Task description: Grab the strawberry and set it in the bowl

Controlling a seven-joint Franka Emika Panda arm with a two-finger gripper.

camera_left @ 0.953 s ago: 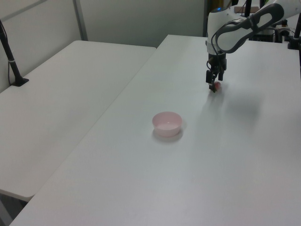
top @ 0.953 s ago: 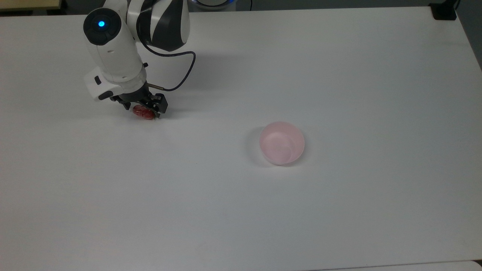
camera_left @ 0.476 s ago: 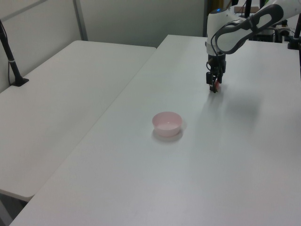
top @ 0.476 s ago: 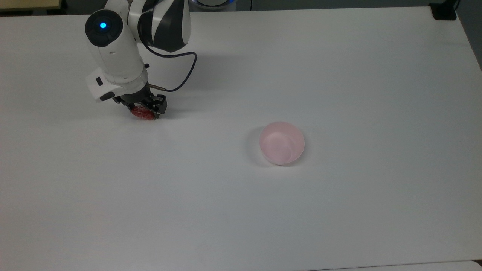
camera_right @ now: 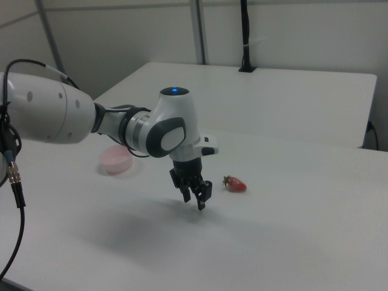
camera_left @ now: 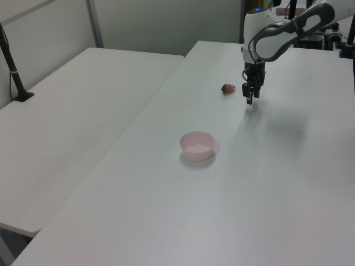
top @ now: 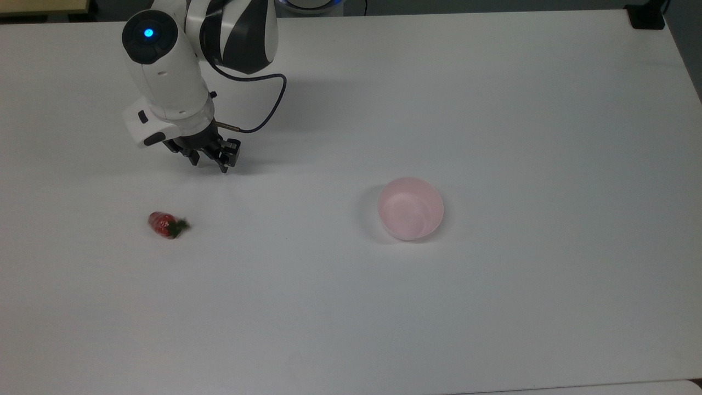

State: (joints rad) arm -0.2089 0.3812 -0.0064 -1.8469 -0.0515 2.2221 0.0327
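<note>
- Here, in the right view, the white robot arm (camera_right: 173, 130) is closest. It reaches down over the white counter (camera_right: 291, 242).
- The black jaws at its tip point down at the counter. They stand apart with nothing between them, so they are let go and hold nothing. They hang just above the counter, with a soft shadow under them.
- A thin dark cable (top: 269, 109) loops from the arm's wrist.
- A bit farther back lies the strawberry (camera_right: 235, 183). It rests on its side on the counter, near the jaws on the right view's right, and does not touch them. It is red and shiny, and its green leafy cap points to the right view's left.
- In the top view the strawberry sits below the jaws and a little to the top view's left.
- Farther still is the pink bowl (camera_right: 116, 160). It stands upright on the counter, with nothing in it. It is well apart from the strawberry, with the arm between them in the right view.
- At the very back is another white table (camera_right: 273, 91) with a black post (camera_right: 245, 36) standing on it.
</note>
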